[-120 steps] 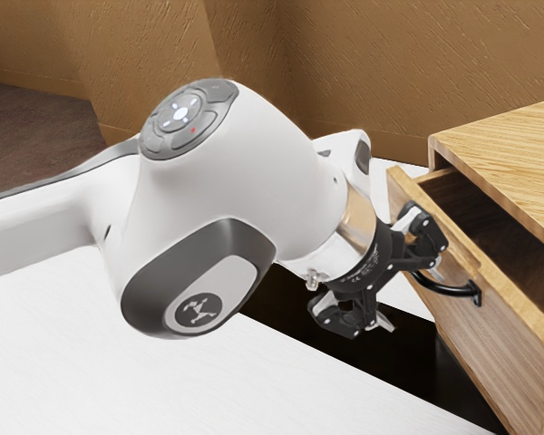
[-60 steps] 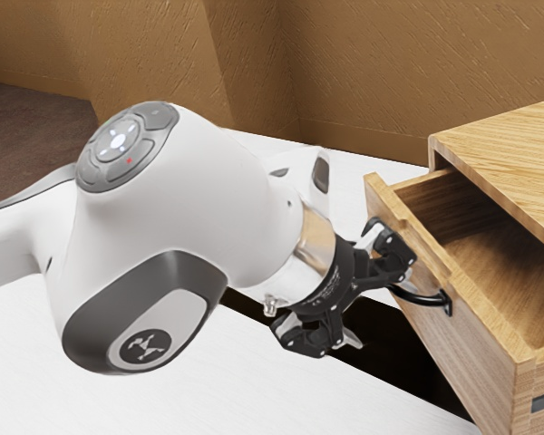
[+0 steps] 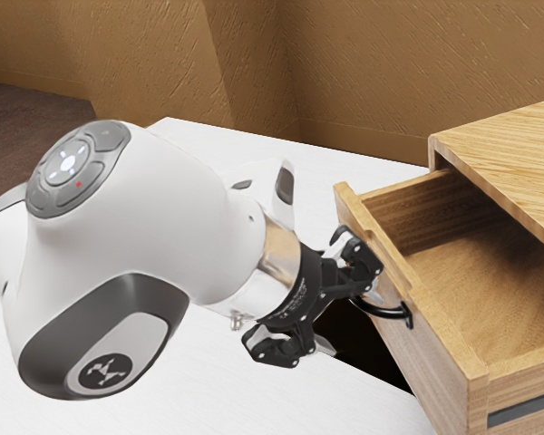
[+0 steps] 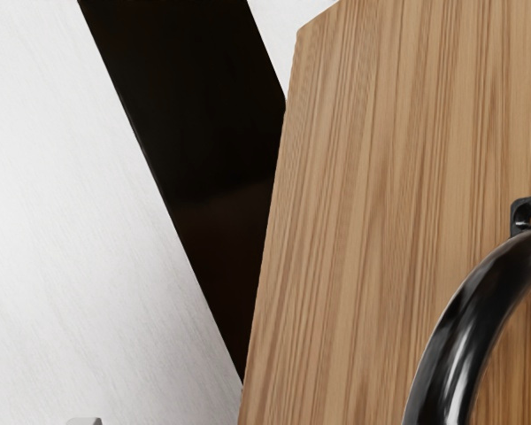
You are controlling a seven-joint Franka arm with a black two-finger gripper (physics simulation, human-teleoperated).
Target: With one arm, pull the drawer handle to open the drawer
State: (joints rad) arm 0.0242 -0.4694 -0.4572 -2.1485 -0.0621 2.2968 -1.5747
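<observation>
Drawer (image 3: 440, 367) open, pincer (image 3: 375, 290) hooked on handle (image 4: 456, 332).

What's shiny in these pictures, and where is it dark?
Exterior view: the arm's silver wrist ring glints, and it's dark under the drawer. Wrist view: the black handle has a pale gleam along its curve.

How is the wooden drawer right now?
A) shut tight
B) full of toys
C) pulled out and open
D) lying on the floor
C: the drawer sticks well out of the cabinet, so its bare wooden inside shows, and the end effector hooks its black handle with one finger.
</observation>
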